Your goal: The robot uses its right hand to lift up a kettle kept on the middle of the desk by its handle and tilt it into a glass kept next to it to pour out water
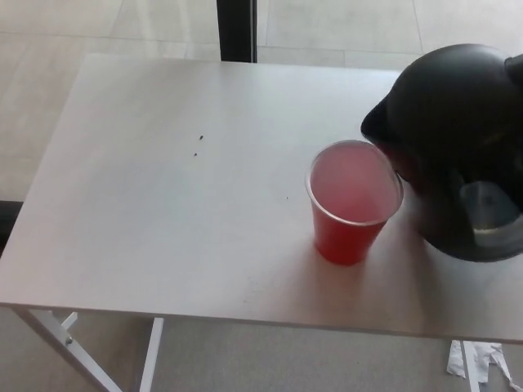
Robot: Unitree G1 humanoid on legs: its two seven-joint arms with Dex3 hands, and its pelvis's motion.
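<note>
A black kettle stands nearly upright at the desk's right edge. Its spout points left, just above and beside the rim of a red plastic cup. The cup stands on the white desk and its inside looks pale pink. A clear water window shows on the kettle's near side. The kettle's handle lies past the picture's right edge, so the right hand does not show. Only a grey sliver appears at that edge. The left hand is out of the picture.
Two small dark specks mark the desk top left of the cup. A dark post rises behind the desk's far edge. White desk legs and paper scraps show on the floor below.
</note>
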